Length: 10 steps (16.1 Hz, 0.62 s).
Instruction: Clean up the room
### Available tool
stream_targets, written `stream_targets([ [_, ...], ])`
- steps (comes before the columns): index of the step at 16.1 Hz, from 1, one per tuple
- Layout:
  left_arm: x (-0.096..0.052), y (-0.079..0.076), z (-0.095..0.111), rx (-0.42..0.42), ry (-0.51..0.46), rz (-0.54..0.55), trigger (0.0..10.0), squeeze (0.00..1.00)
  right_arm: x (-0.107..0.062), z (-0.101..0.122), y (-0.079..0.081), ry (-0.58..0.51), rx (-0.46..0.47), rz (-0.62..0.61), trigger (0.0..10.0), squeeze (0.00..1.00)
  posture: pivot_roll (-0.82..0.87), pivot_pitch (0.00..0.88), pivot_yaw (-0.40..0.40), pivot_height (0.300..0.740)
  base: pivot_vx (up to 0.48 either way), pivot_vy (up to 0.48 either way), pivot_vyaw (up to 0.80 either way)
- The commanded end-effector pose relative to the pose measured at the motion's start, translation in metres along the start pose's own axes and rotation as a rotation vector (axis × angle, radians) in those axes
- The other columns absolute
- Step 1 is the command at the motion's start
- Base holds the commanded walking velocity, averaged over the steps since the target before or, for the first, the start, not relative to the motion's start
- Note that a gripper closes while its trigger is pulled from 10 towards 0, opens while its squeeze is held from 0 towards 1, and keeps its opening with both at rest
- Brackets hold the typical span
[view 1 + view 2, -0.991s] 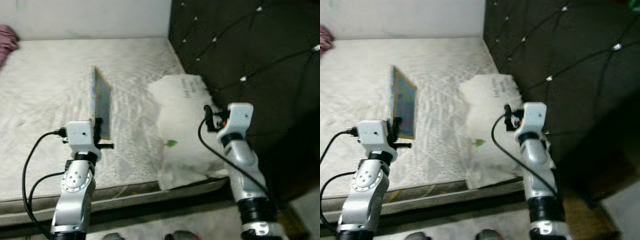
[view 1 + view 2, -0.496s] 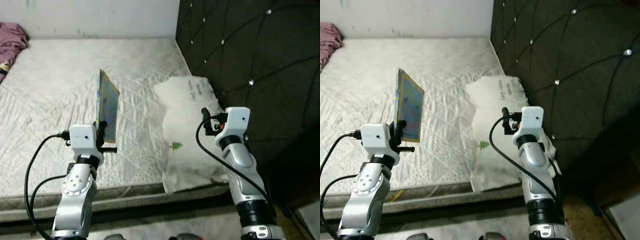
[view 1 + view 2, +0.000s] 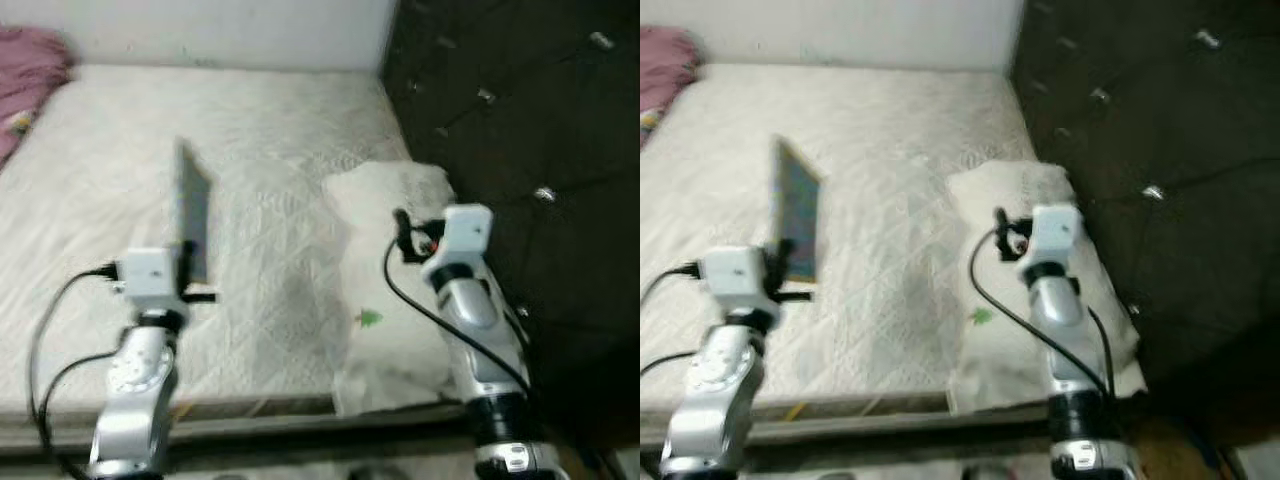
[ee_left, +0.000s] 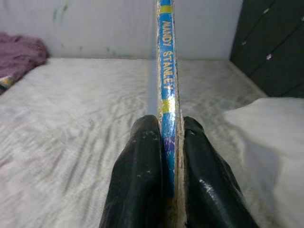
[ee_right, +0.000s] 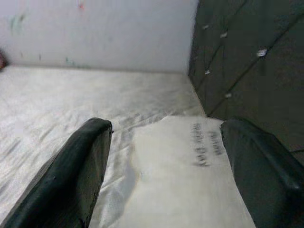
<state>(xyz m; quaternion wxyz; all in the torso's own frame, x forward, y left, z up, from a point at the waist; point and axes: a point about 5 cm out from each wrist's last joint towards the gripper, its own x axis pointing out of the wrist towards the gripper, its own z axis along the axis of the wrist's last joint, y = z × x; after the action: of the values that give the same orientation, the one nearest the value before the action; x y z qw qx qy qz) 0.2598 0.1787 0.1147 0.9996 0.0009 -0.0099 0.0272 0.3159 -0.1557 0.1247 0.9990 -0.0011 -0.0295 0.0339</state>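
Note:
A thin blue picture book [image 3: 193, 212] stands upright on its edge above the bed, pinched at its lower end by my left gripper [image 4: 166, 156], which is shut on it. Its spine [image 4: 166, 61] carries yellow lettering in the left wrist view. My right gripper [image 5: 164, 156] is open and held over the white pillow [image 3: 392, 290], with nothing between its fingers [image 5: 78, 166]. The pillow [image 5: 190, 161] lies at the right end of the white quilted mattress [image 3: 120, 180], against the dark tufted headboard [image 3: 520, 120].
A pink cloth [image 3: 25, 55] lies bunched at the far left corner of the bed. A pale wall [image 3: 200, 30] runs behind the mattress. The mattress's front edge [image 3: 250, 410] runs just before my arms.
The whole picture has shifted and blurred, so the camera has moved. The book stays gripped in my left gripper and the right gripper stays open over the pillow.

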Motion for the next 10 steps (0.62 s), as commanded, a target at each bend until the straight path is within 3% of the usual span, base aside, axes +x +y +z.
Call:
stream_targets([
  [1, -0.0004, -0.0102, 0.0046, -0.003, -0.022, -0.03, 10.0, 0.0, -0.0024, -0.002, -0.0098, 0.012, -0.007, -0.033, 10.0, 0.0, 0.03, 0.035, -0.02, 0.74, 0.0, 0.0, 0.0],
  [7, -0.0002, -0.0092, 0.005, -0.005, -0.022, -0.018, 10.0, 0.0, -0.0028, -0.0038, -0.0101, 0.023, 0.004, -0.037, 10.0, 0.0, 0.03, 0.035, -0.021, 0.74, 0.0, 0.0, 0.0],
  [10, -0.0012, -0.0081, 0.0042, -0.013, -0.019, -0.007, 10.0, 0.0, -0.0035, -0.0045, -0.01, 0.025, 0.006, -0.038, 10.0, 0.0, 0.04, 0.034, -0.021, 0.74, 0.0, 0.0, -0.38],
])
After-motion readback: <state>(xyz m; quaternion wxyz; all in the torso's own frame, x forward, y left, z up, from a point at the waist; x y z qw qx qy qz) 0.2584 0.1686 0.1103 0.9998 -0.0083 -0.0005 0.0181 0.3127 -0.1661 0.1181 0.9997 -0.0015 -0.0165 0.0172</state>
